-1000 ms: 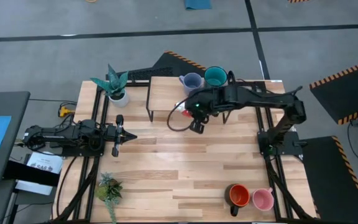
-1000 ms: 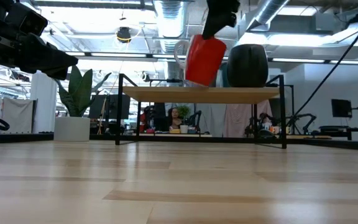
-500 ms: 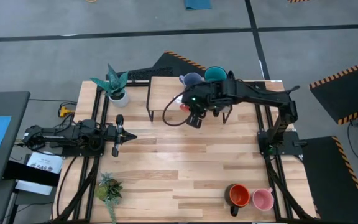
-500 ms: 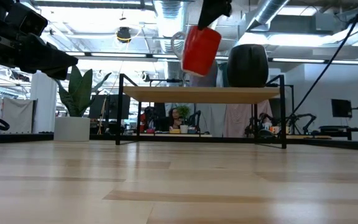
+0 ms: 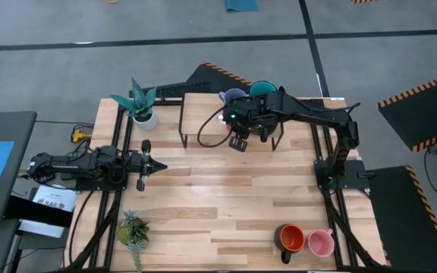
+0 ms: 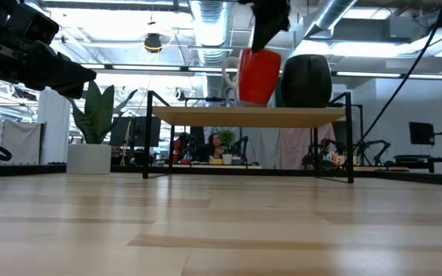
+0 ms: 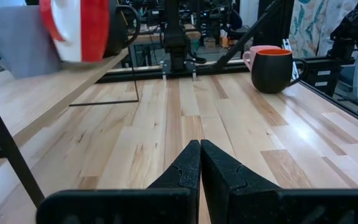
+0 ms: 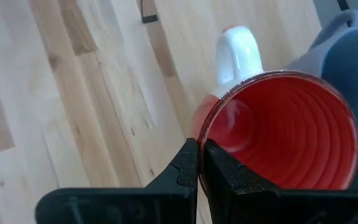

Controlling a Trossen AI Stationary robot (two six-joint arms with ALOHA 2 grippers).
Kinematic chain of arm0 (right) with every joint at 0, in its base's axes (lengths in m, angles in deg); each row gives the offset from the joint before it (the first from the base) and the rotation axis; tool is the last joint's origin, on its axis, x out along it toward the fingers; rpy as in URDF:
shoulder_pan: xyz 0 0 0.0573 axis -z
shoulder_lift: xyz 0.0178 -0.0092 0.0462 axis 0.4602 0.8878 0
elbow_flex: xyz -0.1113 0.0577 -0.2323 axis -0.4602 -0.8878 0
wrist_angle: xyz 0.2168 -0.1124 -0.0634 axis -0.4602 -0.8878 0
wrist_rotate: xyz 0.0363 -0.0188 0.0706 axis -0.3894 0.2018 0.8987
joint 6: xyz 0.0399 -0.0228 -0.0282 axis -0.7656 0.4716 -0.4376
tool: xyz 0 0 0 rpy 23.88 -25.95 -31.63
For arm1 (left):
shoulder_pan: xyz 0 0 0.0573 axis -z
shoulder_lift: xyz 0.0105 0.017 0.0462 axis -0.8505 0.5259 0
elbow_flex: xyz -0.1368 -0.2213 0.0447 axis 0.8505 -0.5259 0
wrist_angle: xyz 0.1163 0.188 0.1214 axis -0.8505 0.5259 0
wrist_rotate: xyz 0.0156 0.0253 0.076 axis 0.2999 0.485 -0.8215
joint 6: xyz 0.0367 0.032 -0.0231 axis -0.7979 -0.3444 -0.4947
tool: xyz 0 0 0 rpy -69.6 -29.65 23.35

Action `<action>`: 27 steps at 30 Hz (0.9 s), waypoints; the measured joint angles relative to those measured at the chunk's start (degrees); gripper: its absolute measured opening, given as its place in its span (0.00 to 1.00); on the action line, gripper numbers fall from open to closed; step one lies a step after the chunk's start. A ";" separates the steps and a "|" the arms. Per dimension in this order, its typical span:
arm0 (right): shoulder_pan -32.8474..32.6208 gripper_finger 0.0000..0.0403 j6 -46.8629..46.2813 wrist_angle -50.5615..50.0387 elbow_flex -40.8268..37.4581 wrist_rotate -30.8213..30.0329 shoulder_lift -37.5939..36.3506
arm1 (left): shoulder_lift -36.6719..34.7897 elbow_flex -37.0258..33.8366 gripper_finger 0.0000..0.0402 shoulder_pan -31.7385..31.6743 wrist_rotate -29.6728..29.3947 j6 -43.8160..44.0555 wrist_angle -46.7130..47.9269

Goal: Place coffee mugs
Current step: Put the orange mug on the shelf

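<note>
now | right claw (image 8: 197, 163) pinching red mug (image 8: 278, 134) rim | left claw (image 7: 200, 163) closed, empty

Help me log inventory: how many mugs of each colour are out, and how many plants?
Red mug: 1
Teal mug: 1
Grey-blue mug: 1
Pink mug: 1
Dark mug with orange inside: 1
Plant in white pot: 1
Small plant: 1
Total: 7

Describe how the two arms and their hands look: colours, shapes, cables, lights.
Both arms are dark, jointed and slender. The right arm shows a small green light and trails a thin looping black cable. Each hand, left hand and right hand, ends in two matte black, wedge-shaped fingers.
</note>
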 joint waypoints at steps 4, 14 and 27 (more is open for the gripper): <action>0.38 0.09 0.07 0.26 -0.01 0.04 1.45 | 0.00 0.00 0.00 0.00 0.00 0.00 0.00; 0.94 0.14 0.28 2.38 -0.21 -0.14 1.33 | 0.00 0.00 0.00 0.01 -0.02 0.00 0.00; 1.92 0.20 -0.26 3.00 -0.21 -0.38 1.13 | 0.00 -0.01 0.00 0.01 0.00 0.00 0.00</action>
